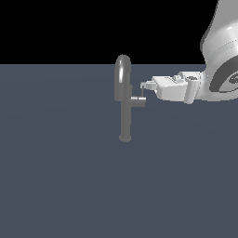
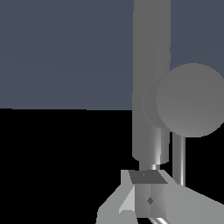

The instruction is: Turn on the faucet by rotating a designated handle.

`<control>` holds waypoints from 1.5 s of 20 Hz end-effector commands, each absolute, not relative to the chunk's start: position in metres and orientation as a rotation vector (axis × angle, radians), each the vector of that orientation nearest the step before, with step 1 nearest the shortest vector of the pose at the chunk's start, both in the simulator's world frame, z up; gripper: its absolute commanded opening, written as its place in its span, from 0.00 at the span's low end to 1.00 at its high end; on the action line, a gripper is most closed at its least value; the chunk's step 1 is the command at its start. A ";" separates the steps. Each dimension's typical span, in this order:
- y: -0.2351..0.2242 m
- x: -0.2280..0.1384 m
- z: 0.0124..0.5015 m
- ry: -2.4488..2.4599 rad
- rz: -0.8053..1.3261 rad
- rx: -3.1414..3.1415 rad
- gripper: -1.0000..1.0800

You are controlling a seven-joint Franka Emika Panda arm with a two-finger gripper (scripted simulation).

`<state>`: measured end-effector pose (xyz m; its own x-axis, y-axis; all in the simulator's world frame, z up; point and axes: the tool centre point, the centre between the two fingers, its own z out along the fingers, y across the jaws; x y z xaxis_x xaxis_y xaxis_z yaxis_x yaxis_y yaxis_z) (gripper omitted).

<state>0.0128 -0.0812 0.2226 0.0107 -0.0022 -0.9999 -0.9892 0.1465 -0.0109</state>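
Faucet (image 1: pixel 124 107): we see a dull-grey tap standing upright on the slate-blue worktop (image 1: pixel 56 176), about midway between its side edges and nearer the far edge than the near one; its arched spout rises above the far edge line.
Handle (image 1: pixel 139 100): a short grey stub projects from the stem toward the exterior view's right, carrying a thin lever rod that stands upward from its end.
Gripper (image 1: pixel 143 85): the white hand reaches in level from the exterior view's right; its fingertips lie at the top of the lever rod, at or just beside it.
Jaws: we cannot tell whether they are spread or pressed together, nor whether they pinch the rod; both views leave the fingertips too small or cropped.
Wrist view: we see the stub's round end face (image 2: pixel 192 99) close up, the stem behind it, and both fingers (image 2: pixel 148 194) at the picture's edge.
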 end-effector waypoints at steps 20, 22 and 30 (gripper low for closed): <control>-0.073 -0.042 0.214 1.268 1.091 -1.106 0.00; -0.075 -0.033 0.226 1.254 1.069 -1.119 0.00; -0.070 -0.060 0.189 1.268 1.093 -1.106 0.00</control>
<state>-0.0475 -0.0727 0.2131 0.0561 -0.0086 -0.9984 -0.9876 0.1463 -0.0568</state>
